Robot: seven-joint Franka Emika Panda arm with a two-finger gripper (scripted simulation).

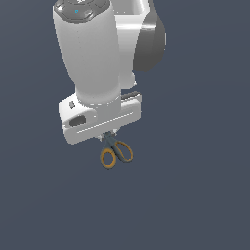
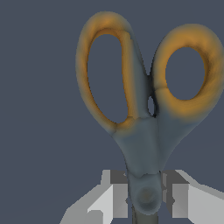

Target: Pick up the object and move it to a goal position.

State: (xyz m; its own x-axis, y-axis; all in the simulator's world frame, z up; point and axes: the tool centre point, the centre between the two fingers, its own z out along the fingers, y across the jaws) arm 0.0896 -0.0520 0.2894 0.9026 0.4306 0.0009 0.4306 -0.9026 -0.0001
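Scissors [image 2: 144, 144] clamped at the pivot between the gripper [image 2: 145, 199] fingers.

Two orange-yellow loop handles project beyond the fingertips, one loop longer and narrower than the other, on a dark grey neck. The fingers [image 2: 118, 194] are closed narrowly against both sides of the pivot. In the exterior view the scissors [image 1: 116, 151] hang just below the white gripper [image 1: 108, 135], against plain dark blue-grey ground.

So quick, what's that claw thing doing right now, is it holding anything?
Gripper: closed on the scissors; its fingers press from both sides near the pivot, and the orange loop handles stick out free.
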